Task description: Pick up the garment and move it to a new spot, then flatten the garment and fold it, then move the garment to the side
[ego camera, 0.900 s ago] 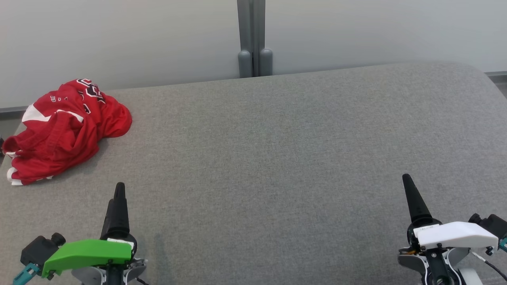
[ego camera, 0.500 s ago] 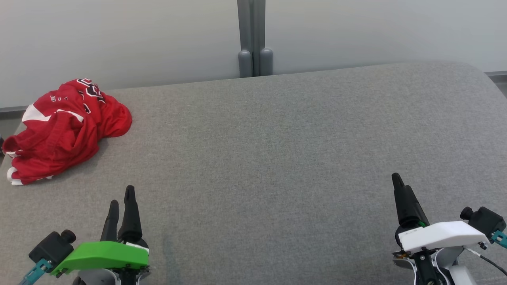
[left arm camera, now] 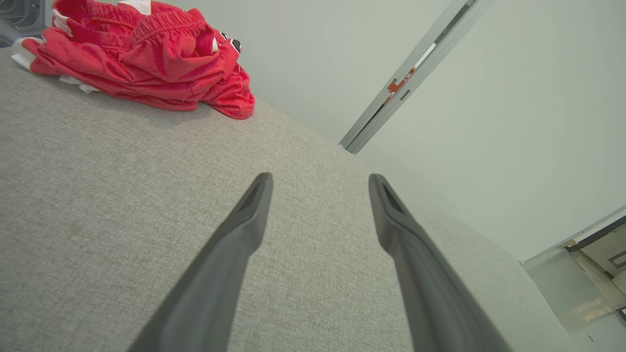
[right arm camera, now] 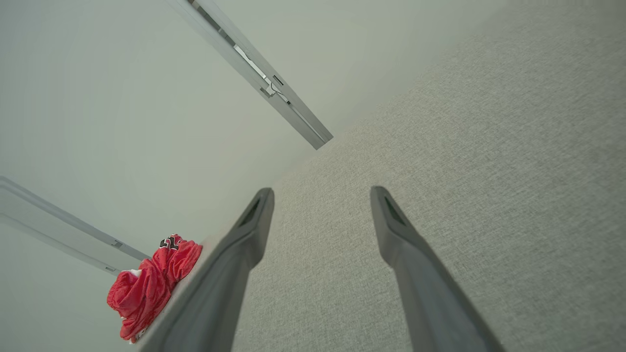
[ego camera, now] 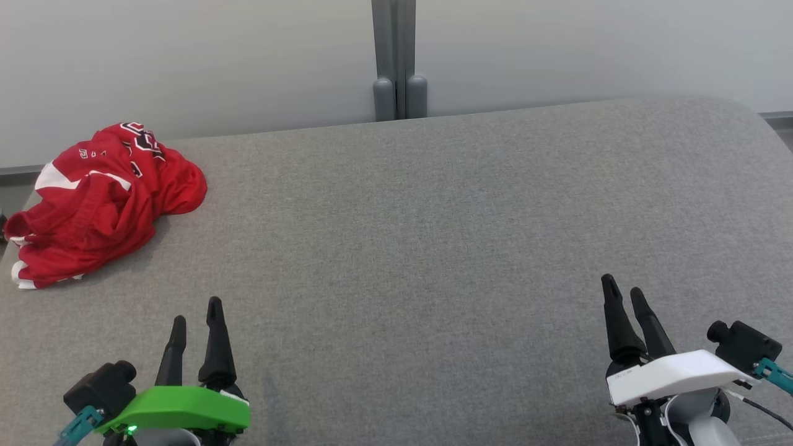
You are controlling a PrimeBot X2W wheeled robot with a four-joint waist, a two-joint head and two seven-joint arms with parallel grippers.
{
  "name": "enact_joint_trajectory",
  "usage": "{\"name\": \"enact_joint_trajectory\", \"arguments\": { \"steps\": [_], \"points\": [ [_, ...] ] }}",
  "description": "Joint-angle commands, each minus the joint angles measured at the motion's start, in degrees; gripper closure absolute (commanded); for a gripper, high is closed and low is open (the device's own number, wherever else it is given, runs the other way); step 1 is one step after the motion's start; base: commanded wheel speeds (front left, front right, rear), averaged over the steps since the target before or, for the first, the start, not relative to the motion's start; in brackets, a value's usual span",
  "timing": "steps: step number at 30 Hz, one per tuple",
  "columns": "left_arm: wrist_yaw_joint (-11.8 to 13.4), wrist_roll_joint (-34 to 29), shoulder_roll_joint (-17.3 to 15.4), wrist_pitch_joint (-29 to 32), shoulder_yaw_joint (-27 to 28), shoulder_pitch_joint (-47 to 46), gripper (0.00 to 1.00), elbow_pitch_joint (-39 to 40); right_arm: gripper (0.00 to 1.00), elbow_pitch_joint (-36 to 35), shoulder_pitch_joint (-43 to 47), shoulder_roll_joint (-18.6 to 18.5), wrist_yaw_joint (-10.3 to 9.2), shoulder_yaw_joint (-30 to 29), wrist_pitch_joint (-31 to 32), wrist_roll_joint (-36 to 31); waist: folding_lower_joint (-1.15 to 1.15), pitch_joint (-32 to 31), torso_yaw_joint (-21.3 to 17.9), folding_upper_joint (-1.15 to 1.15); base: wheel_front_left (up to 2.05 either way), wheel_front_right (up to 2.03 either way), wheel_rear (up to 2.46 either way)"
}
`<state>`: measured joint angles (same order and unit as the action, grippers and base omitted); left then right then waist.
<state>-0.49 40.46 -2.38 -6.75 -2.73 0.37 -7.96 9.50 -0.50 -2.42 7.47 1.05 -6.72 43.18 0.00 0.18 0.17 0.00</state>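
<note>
Both left gripper [ego camera: 197,310] and right gripper [ego camera: 622,285] have fingers [ego camera: 215,341] spread over cushion [ego camera: 403,217] (garment [ego camera: 99,204] crumpled far left).

My pictures are bright, with soft, even light. The red clothes [ego camera: 99,198] make a small dark shadow on the grey cushion [ego camera: 433,248]. My head picture is sharp. In my wrist pictures, my left fingers [left arm camera: 230,254] look soft up close, and the cushion looks stretched.
</note>
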Motion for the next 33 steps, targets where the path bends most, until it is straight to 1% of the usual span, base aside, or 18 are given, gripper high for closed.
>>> {"name": "enact_joint_trajectory", "arguments": {
  "steps": [1,17,33],
  "points": [
    [0.29,-1.97,-0.42,-0.62,-0.2,0.2,0.0,0.57,0.0,-0.92,-0.1,-0.33,0.02,0.27,-0.68,-1.82,0.0,0.02,0.02,0.0,0.0,0.0,0.0],
    [1.05,-11.72,-0.51,-3.06,-1.82,1.07,0.0,-0.25,0.0,-1.0,0.39,-0.4,0.03,2.2,-3.14,-11.29,0.0,0.21,0.04,0.0,0.0,0.0,0.0],
    [2.08,-19.34,-0.59,-5.12,-3.02,1.45,0.0,-2.26,0.0,-1.27,0.93,-0.48,0.03,3.33,-5.13,-18.59,0.0,0.42,0.16,0.0,0.0,0.0,0.0]
  ]
}}
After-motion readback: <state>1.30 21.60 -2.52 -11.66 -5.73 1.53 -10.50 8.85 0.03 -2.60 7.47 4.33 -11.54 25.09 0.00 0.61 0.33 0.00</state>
